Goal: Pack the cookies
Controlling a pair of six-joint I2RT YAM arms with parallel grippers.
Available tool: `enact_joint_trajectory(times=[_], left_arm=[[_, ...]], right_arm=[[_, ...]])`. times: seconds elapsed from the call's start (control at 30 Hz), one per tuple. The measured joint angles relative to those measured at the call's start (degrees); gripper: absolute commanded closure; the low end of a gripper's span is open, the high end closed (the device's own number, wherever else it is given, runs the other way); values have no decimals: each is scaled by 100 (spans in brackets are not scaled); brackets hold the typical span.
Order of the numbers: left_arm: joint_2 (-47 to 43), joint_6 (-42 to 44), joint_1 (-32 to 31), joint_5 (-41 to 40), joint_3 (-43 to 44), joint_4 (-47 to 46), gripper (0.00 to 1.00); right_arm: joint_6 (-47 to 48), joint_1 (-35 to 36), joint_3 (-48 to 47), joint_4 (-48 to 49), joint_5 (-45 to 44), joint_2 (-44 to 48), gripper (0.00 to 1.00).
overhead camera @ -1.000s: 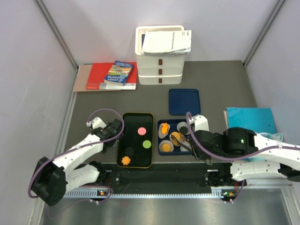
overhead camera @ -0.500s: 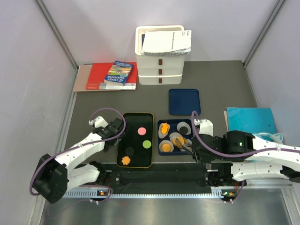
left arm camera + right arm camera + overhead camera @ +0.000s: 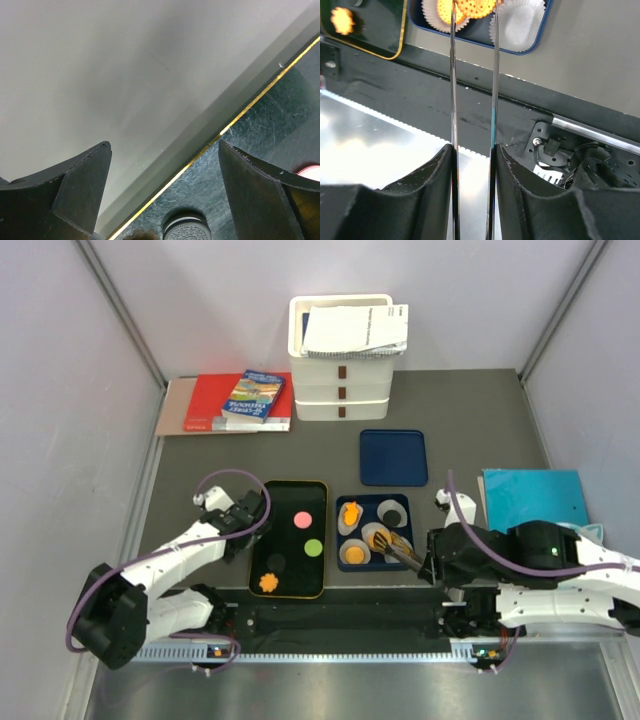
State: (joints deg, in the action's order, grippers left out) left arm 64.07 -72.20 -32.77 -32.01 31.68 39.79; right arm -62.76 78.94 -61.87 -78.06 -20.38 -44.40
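A black gold-rimmed tray (image 3: 262, 530) holds a pink cookie (image 3: 302, 520), a green cookie (image 3: 313, 548), a black cookie (image 3: 275, 562) and an orange cookie (image 3: 268, 582). A blue tray (image 3: 369, 502) holds white paper cups with orange cookies (image 3: 351, 512) and a black one (image 3: 392, 512). My left gripper (image 3: 250, 515) (image 3: 164, 144) is open and empty over the black tray's left rim, above the black cookie (image 3: 187, 230). My right gripper (image 3: 427, 562) (image 3: 472, 146) is shut on metal tongs (image 3: 452, 75). Their tips straddle an orange cookie (image 3: 475, 6) in a cup.
A blue lid (image 3: 393, 457) lies behind the blue tray. Stacked white boxes (image 3: 340, 390) with papers stand at the back, books (image 3: 235, 405) at the back left, a teal folder (image 3: 535, 495) at the right. A black rail (image 3: 470, 95) runs along the near edge.
My right arm has drawn back toward the near right, swinging the tongs with it; their tips stay at the middle cup. My left gripper has edged slightly toward the tray.
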Motion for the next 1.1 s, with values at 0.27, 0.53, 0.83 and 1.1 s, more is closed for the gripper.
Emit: enact_joint_trajectory(times=[0.27,0.53,0.83,1.1], left_arm=[[35,417,0,308,2,-299,9],[-66,1508,4,1285,42,-1008,12],[-28,2509,-42,2935,374,-2138,19],[216,2771,-107,2949,946,-2352,19]], right_arm=[[-7,0,-199,-94,-129,-129,81],[343,0,-780,-63,-706,-822,82],[721,-2,-986,-57,-1049,-1215,82],[857,-2,-984,-59,-1110,-1244,82]])
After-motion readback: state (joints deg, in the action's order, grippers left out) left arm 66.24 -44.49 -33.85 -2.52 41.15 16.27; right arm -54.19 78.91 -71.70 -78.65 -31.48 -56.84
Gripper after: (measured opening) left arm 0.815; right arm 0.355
